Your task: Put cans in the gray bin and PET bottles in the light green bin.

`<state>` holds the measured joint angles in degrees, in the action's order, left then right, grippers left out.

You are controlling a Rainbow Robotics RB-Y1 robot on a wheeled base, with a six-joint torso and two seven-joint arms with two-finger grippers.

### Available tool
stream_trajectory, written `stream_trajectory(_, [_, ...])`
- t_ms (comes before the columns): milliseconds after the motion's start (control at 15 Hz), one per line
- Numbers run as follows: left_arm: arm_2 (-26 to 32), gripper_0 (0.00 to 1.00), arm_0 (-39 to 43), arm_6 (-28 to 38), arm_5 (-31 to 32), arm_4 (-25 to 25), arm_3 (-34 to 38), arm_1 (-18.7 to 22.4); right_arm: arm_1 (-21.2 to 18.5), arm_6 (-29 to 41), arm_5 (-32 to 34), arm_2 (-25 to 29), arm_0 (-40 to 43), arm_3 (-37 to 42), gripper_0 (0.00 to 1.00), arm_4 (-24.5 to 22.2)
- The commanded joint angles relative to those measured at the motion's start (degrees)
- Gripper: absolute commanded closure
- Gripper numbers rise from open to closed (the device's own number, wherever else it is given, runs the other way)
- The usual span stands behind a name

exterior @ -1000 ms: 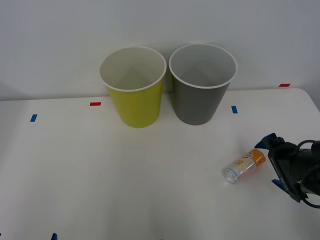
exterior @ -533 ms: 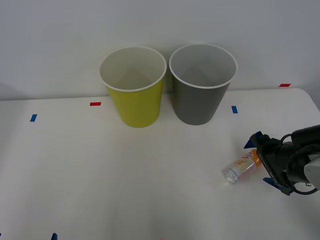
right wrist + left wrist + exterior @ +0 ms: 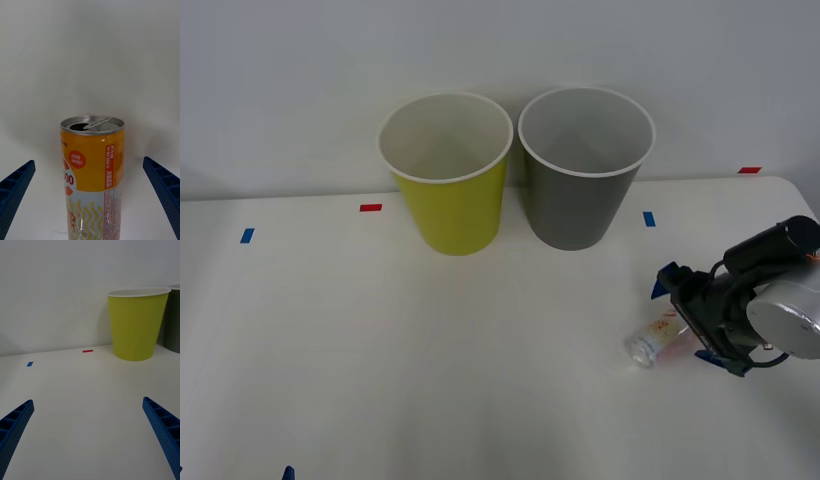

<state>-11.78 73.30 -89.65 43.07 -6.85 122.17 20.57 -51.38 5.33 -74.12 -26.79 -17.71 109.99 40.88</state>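
The can (image 3: 654,337) lies on its side on the white tabletop (image 3: 430,360) at the lower right of the front view, its open silver end toward the lower left and its orange-banded end hidden among the right gripper (image 3: 688,318); in the right wrist view the can (image 3: 92,176) lies between the two blue fingers (image 3: 15,191), which stand wide on either side without touching it; the gray bin (image 3: 584,165) stands upright at upper centre-right, well apart from the can, just beside the light green bin (image 3: 446,170) at upper centre; small blue and red tape marks (image 3: 370,208) dot the tabletop; the left gripper (image 3: 90,438) hovers well above bare tabletop, jaws wide, facing the light green bin (image 3: 137,324).
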Motion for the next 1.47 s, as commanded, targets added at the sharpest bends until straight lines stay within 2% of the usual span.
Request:
stream_trajectory(67, [0.0,0.0,0.0,0.0,0.0,0.0,0.0,0.0,0.14,-0.23,-3.75,-2.92,-3.56,-1.8,0.0,0.34])
stream_trajectory(267, [0.0,0.0,0.0,0.0,0.0,0.0,0.0,0.0,0.93,-0.23,-3.84,-5.64,-6.99,-5.23,0.0,2.1])
stream_trajectory(600, [0.0,0.0,0.0,0.0,0.0,0.0,0.0,0.0,4.53,-0.4,-9.29,-5.9,-10.51,-9.53,0.0,2.89])
stream_trajectory(1333, [0.0,0.0,0.0,0.0,0.0,0.0,0.0,0.0,7.96,-0.93,-11.93,-7.49,-15.08,-17.44,0.0,2.63])
stream_trajectory(1400, [0.0,0.0,0.0,0.0,0.0,0.0,0.0,0.0,8.05,-1.28,-12.54,-7.49,-15.16,-17.36,0.23,2.63])
stream_trajectory(1467, [0.0,0.0,0.0,0.0,0.0,0.0,0.0,0.0,7.96,-1.55,-12.54,-7.49,-15.16,-17.36,0.78,2.72])
